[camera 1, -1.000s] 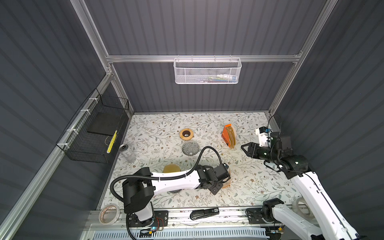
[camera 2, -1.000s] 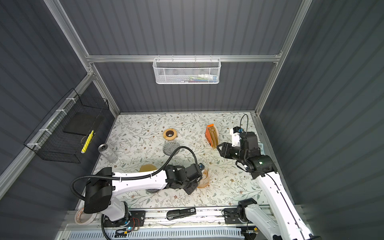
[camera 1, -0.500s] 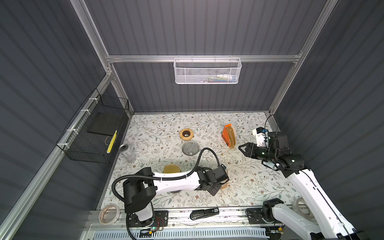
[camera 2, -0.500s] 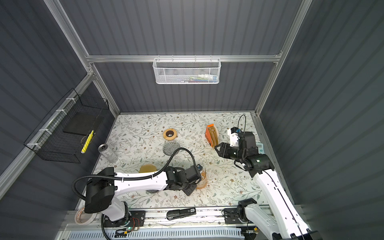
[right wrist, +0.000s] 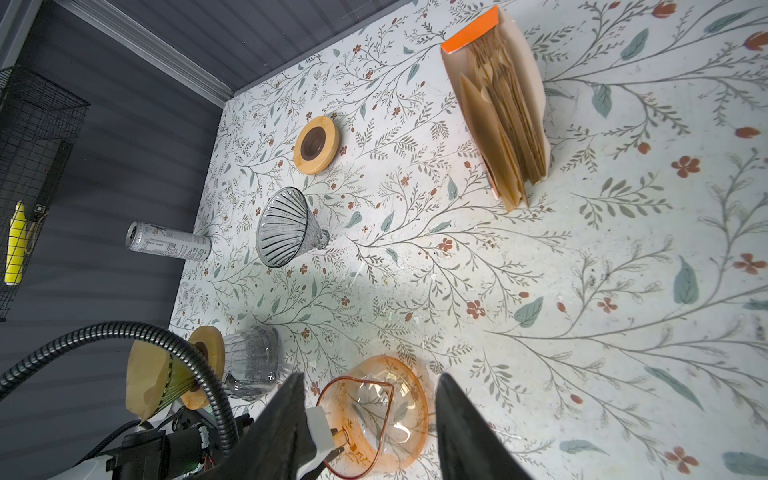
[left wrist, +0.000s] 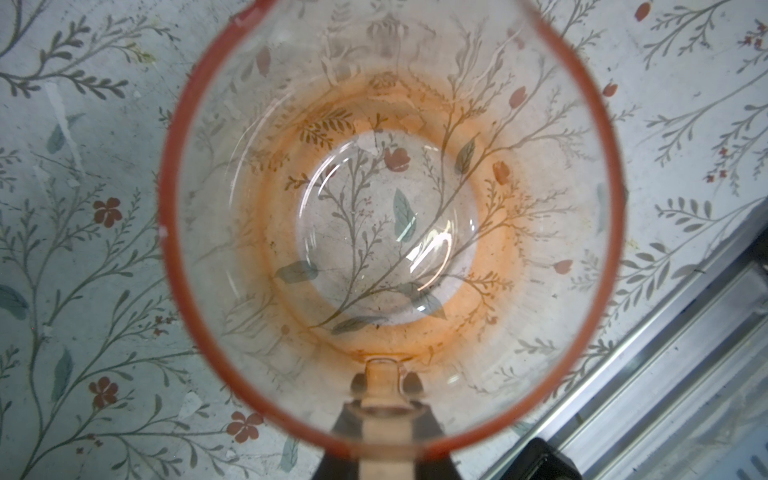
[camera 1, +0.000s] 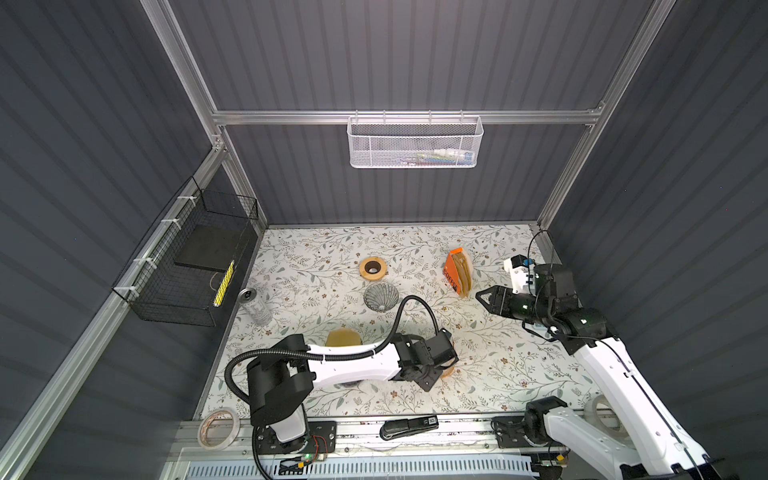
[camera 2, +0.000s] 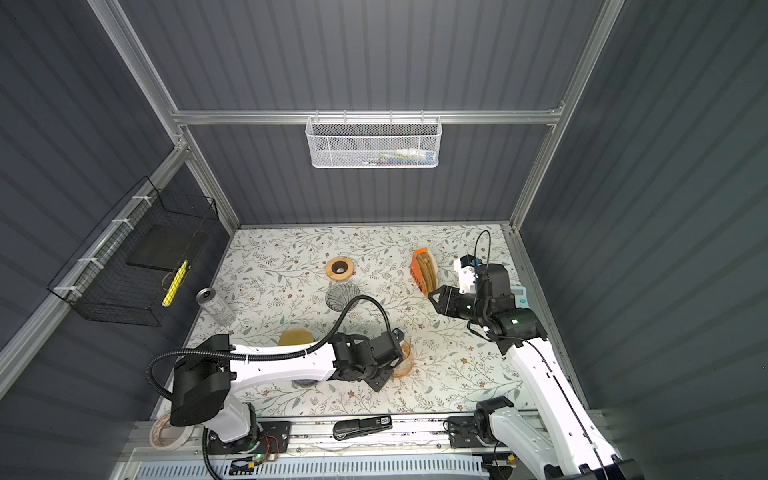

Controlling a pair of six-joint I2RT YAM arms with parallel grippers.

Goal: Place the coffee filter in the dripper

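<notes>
The coffee filters [right wrist: 507, 124] stand packed on edge in their open orange box [camera 1: 452, 274], toward the back right of the flowered table [camera 1: 519, 365]. The dripper [camera 1: 380, 296], clear ribbed glass, stands mouth up near the middle of the table, well apart from the box, with a wooden ring [camera 1: 372, 267] just behind it. My right claw [camera 1: 484, 297] hangs above the table just beside the box, jaws apart with nothing between them. My left claw [left wrist: 384, 409] is pinched narrow on the handle of an orange glass jug [camera 2: 405, 361] near the front; whether the jug rests on the table I cannot tell. Beside my left arm a second funnel carries a brown paper [camera 1: 342, 337]. A can [camera 1: 254, 305] stands at the left edge.
</notes>
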